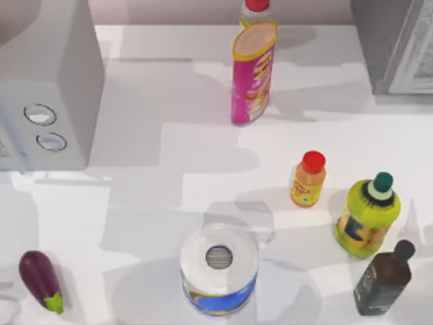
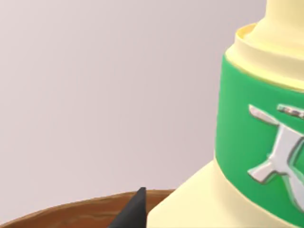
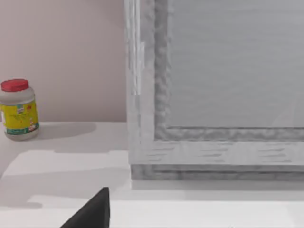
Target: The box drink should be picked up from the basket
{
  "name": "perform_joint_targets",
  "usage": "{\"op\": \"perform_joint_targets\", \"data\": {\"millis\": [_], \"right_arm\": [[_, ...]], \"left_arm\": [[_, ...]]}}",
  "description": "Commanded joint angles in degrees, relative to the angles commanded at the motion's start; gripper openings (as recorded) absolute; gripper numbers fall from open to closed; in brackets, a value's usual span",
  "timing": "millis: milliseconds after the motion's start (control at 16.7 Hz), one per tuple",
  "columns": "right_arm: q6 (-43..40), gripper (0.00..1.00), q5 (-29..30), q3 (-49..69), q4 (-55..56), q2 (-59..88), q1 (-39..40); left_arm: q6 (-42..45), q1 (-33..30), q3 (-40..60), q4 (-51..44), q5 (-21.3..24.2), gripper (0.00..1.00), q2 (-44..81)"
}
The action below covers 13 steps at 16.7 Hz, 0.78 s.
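Two grey appliances are the largest things on the white table [image 1: 169, 156]: a microwave-like box [image 1: 47, 88] at the far left and a framed cabinet [image 1: 399, 40] at the far right corner. The right wrist view shows that cabinet close up.

Next in size, the box drink [image 2: 251, 142] stands upright close to the left wrist camera, its body pale yellow with a green band. The curved brown rim of the basket [image 2: 71, 213] shows low beside it. Whether its base sits inside the basket cannot be told.

A tall pink chips can [image 1: 252, 74] stands at the far middle of the table. A paper roll in a blue wrapper [image 1: 218, 271] stands at the near middle. On the right are a yellow-green bottle with a teal cap [image 1: 369, 217] and a dark bottle [image 1: 384, 277] just nearer than it. A small orange bottle with a red cap [image 1: 308, 179] stands to their left. A purple eggplant [image 1: 40, 279] lies near the left edge. A red-lidded jar [image 1: 257, 7] stands behind the can.

The left gripper [image 2: 132, 211] shows one dark tip just beside the drink, and the right gripper [image 3: 92, 211] shows one before the cabinet. Neither grip can be told as open or closed.
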Motion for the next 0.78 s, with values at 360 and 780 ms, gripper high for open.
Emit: {"op": "perform_joint_targets", "data": {"millis": [360, 780], "right_arm": [[0.0, 1.0, 0.0, 0.0, 0.0, 0.0, 0.0], [0.0, 1.0, 0.0, 0.0, 0.0, 0.0, 0.0]], "left_arm": [[0.0, 0.0, 0.0, 0.0, 0.0, 0.0, 0.0], [0.12, 0.32, 0.63, -0.28, 0.05, 0.0, -0.86]]}}
